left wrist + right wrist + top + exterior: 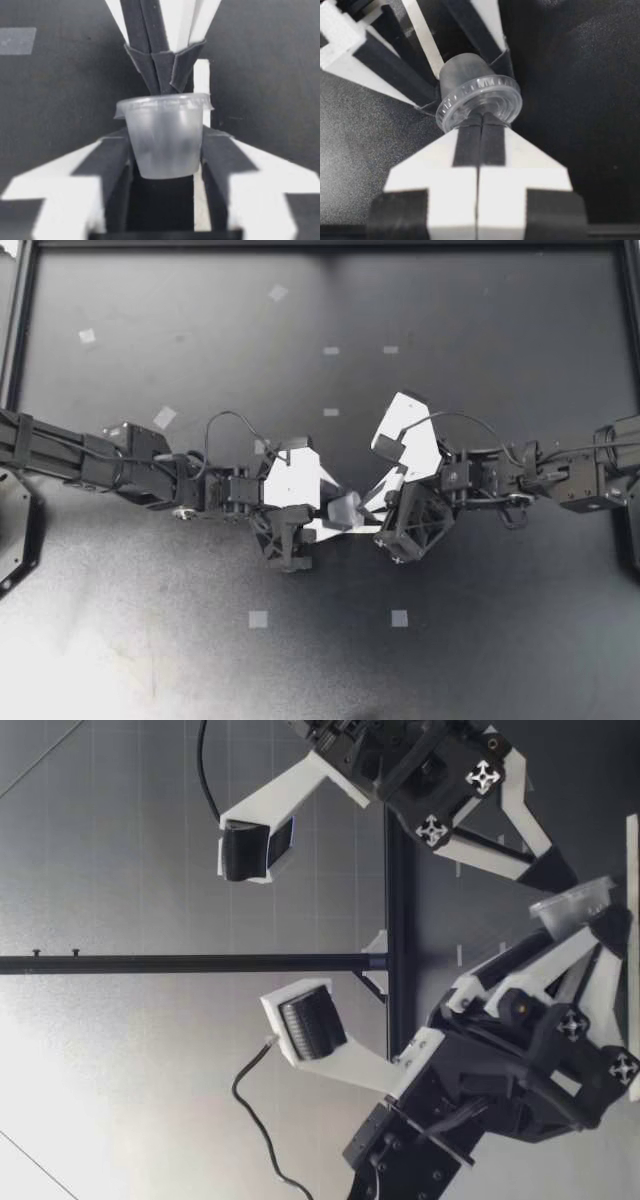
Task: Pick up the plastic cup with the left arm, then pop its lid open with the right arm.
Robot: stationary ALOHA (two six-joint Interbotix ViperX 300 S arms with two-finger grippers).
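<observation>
A small translucent cup (346, 508) with a clear lid hangs above the dark table between both arms. My left gripper (336, 514) is shut on the cup's body. In the left wrist view its pads (117, 160) press the cup (165, 135) from both sides. My right gripper (370, 502) is shut, its tips pinched on the lid's rim (479, 100). The right wrist view shows my right gripper (480, 122) meeting the lid edge, with the left fingers (395, 65) beyond. In the low view the cup (575, 905) is held on its side, just off the table.
Small pale tape squares lie on the black mat (258, 619) (399, 618) (165, 417) (87, 336). A black frame borders the table's back edge and sides (20, 330). A black rail (200, 962) stands behind the arms in the low view.
</observation>
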